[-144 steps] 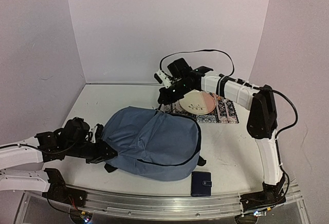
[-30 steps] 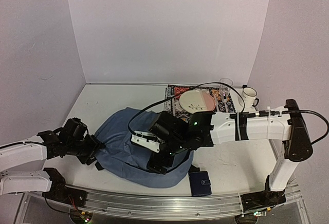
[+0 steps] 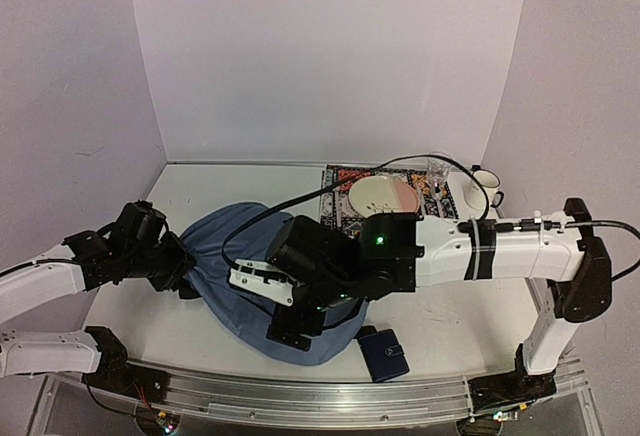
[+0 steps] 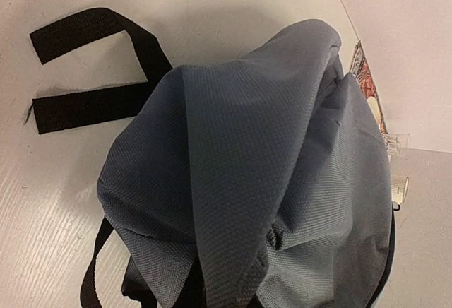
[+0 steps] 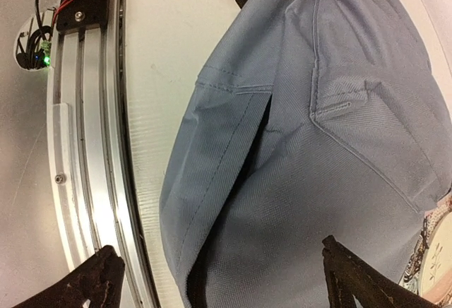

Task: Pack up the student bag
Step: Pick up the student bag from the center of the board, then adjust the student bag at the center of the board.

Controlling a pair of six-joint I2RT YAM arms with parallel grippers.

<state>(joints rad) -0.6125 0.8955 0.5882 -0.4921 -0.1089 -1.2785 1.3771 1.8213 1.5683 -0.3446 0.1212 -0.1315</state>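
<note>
The student bag [image 3: 232, 256], slate-blue fabric with black straps [image 4: 92, 68], lies bunched at the left-middle of the table. My left gripper [image 3: 183, 272] is shut on a fold of its fabric at the bag's left end. In the left wrist view the cloth [image 4: 268, 181] rises in a ridge and hides the fingers. My right gripper [image 5: 226, 287] hangs wide open over the bag's near side [image 5: 318, 145], one fingertip [image 5: 99, 280] over the table rail, the other over the fabric. A dark zip seam [image 5: 236, 195] runs between them. Nothing is between the right fingers.
A small dark navy wallet [image 3: 383, 353] lies at the near edge, right of the bag. Behind are a patterned mat [image 3: 345, 178] with a plate [image 3: 383, 196], a glass [image 3: 437, 168] and a white mug [image 3: 485, 188]. The metal rail [image 5: 85, 145] lines the near edge.
My left gripper has shut on the bag's fabric and drawn it up and back, bunching the bag. The right arm has shifted left and nearer over the bag, still open.
</note>
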